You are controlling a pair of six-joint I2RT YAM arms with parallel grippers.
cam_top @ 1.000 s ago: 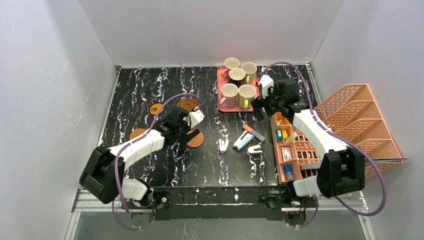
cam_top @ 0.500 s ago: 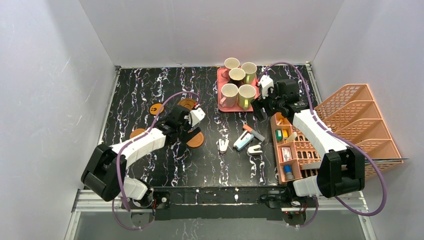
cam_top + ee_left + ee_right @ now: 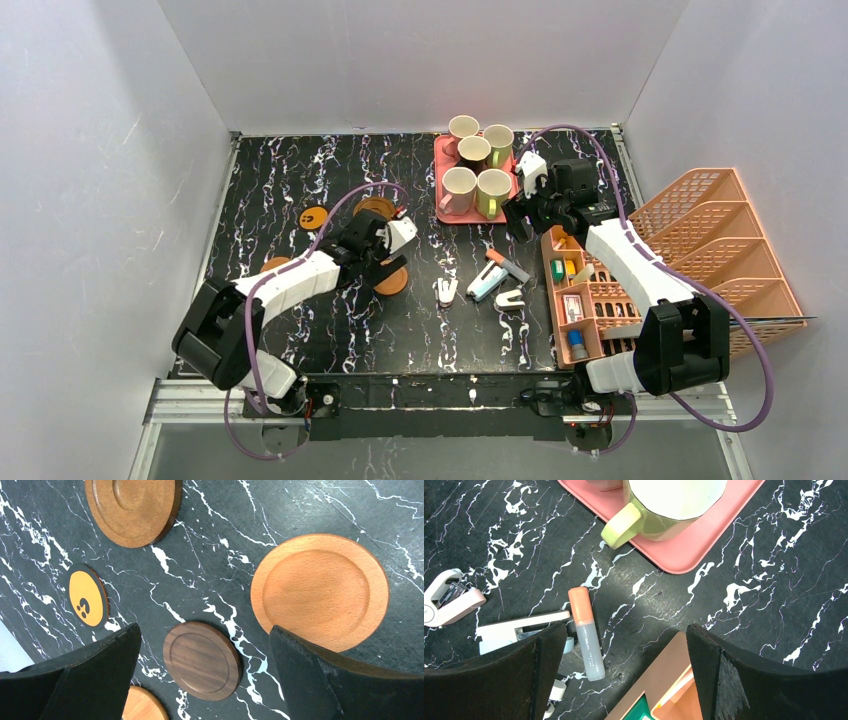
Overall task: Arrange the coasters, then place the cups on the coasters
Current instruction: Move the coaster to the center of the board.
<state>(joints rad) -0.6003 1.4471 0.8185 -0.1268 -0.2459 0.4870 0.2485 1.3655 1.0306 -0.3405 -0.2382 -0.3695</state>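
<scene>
Left wrist view showed the left gripper (image 3: 202,635) spread wide and holding nothing, with the dark brown coaster (image 3: 202,660) lying flat on the table (image 3: 280,515) straight below the gap between its fingers. That was the relation that mattered: the disc sat centred between the jaws and touched neither finger, so a straight descent looked enough to bracket it. Being round, it had no long axis to line up with.

A large orange coaster (image 3: 320,590) lay just beside one finger, close enough to be nudged on the way down. A brown coaster (image 3: 132,510) and a small dotted coaster (image 3: 87,598) lay apart from it.

From the top external view, the left gripper (image 3: 382,252) was clearly the nearer arm for the coasters. The right gripper (image 3: 520,208), also wide and empty, hung just right of the pink tray (image 3: 438,160), where the cups (image 3: 478,165) stood at the far side.
</scene>
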